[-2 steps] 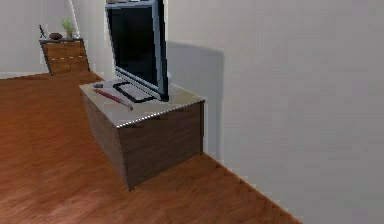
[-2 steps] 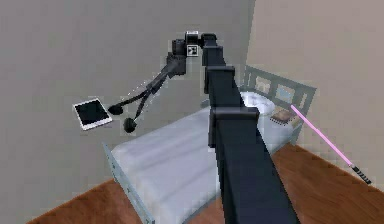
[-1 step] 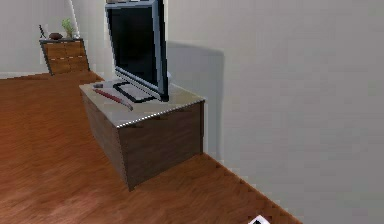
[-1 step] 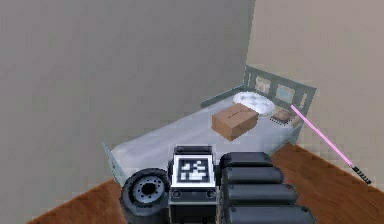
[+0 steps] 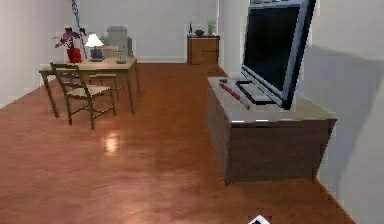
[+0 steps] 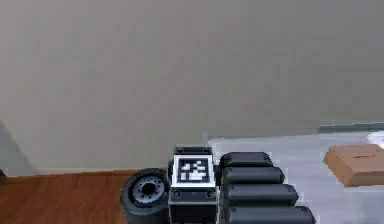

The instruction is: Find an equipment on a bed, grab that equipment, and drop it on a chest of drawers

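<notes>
The end effector [image 6: 147,194] sits low in the arm side view as a dark round body, just left of a white marker square [image 6: 191,168]. Its far end cannot be made out, so I cannot tell how its fingers stand or whether it holds anything. Just right of the marker lie the arm's dark stacked segments [image 6: 250,186], drawn in short. Beyond them, further right of the end effector, is a pale grey surface [image 6: 312,152] with a flat brown box [image 6: 357,163] on it. This may be a bed, though I cannot say so, and the box does not read as equipment. Where the equipment lies I cannot tell. A plain wall [image 6: 150,70] stands behind the end effector and wood floor [image 6: 60,195] to its left. Well apart from it, ahead of the robot, a TV [image 5: 275,45] stands on a TV stand [image 5: 265,135] with a remote [image 5: 235,92] beside its foot. Farther off are a worktop [image 5: 112,68] with chairs [image 5: 82,90], and a small wooden cabinet [image 5: 203,48] at the far wall, likely the chest of drawers. The step in hand looks like the search. To do it well, drive with the arm drawn in, give the TV stand's corner room, and turn the base so the pale surface faces the forward camera. Note the cabinet's place for the drop.
</notes>
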Robot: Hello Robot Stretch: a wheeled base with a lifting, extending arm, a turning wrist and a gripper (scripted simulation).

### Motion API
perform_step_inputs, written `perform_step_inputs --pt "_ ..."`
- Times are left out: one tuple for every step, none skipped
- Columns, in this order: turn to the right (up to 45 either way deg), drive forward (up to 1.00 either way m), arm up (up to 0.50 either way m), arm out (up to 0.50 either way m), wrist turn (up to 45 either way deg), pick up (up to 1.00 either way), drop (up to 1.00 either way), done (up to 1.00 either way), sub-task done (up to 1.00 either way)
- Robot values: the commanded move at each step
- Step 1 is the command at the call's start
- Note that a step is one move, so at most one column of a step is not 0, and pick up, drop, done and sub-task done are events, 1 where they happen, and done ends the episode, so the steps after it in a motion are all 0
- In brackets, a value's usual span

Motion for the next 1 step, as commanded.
perform_step_inputs --pt "0.0 1.00 0.00 0.00 0.0 0.00 0.00 0.00 0.00"
